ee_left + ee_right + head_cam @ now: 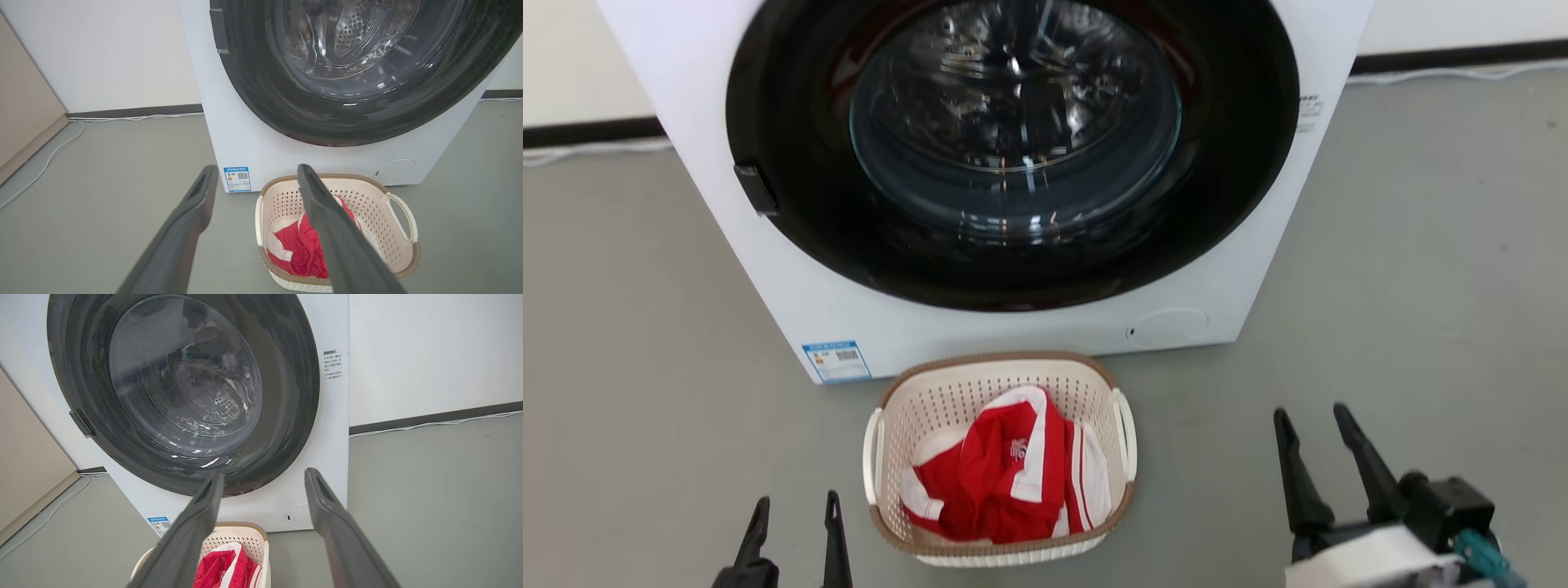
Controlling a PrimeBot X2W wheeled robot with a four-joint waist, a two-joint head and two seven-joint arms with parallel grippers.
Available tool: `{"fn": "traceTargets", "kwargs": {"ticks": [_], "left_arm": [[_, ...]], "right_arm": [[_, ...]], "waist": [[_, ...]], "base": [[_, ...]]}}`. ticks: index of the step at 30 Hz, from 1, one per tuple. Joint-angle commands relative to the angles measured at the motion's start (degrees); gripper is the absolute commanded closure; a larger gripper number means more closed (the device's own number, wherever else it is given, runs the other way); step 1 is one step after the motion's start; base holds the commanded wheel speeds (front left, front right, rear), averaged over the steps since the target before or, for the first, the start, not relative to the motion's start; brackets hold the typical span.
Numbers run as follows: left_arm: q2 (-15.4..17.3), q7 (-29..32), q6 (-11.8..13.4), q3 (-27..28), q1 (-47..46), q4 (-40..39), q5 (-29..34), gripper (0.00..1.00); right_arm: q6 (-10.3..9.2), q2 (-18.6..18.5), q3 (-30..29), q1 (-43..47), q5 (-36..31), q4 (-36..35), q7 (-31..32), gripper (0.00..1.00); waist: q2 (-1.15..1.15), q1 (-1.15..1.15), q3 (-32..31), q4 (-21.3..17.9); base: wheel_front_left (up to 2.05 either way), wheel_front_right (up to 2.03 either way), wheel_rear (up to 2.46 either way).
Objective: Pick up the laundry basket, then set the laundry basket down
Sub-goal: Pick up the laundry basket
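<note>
The laundry basket (1001,457), cream-white and perforated with a brown rim and two white side handles, stands on the grey floor just in front of the washer. A red and white garment (1005,469) lies in it. My left gripper (796,506) is open at the lower left, a short way left of the basket and apart from it. My right gripper (1311,420) is open at the lower right, further from the basket's right handle. The left wrist view shows the basket (367,204) behind its right finger; the right wrist view shows the basket (249,539) at the bottom, left of centre.
A white front-loading washer (849,318) with a dark round glass door (1013,147) rises directly behind the basket, its door shut. Grey floor (1421,286) lies to both sides. A cable (49,159) runs along the wall base at the left.
</note>
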Motion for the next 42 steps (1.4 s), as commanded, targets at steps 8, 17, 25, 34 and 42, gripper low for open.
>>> {"fn": "traceTargets", "kwargs": {"ticks": [8,17,25,34,42], "left_arm": [[0.21,-0.31,-1.82,1.98,-12.1,4.79,-0.24,0.0],[-0.09,-0.31,-3.38,0.79,-23.02,12.34,0.33,0.0],[-0.49,-0.31,-3.7,-0.43,-32.23,22.4,0.47,0.0],[-0.84,-0.31,-3.48,-2.2,-42.53,33.75,-0.19,0.0],[-0.92,-0.31,-2.99,-2.76,-50.51,41.29,-1.15,0.0]], "right_arm": [[0.37,-0.14,1.93,-10.76,-0.16,2.83,-0.38,0.0],[0.37,-0.14,1.8,-20.77,-0.28,11.25,-0.38,0.0],[0.37,-0.14,2.41,-28.58,-0.83,20.93,-0.38,0.0],[0.37,-0.14,2.83,-36.25,0.06,30.55,-0.38,0.0],[0.37,-0.14,2.05,-42.7,-1.32,34.47,-0.38,0.0]], "waist": [[0.0,0.0,10.56,0.88],[0.0,0.0,19.97,2.25],[0.0,0.0,27.4,4.44],[0.0,0.0,35.24,5.86],[0.0,0.0,41.81,6.49]], "base": [[0.0,0.0,0.0],[0.0,0.0,0.0],[0.0,0.0,0.0],[0.0,0.0,0.0],[0.0,0.0,0.0]]}}
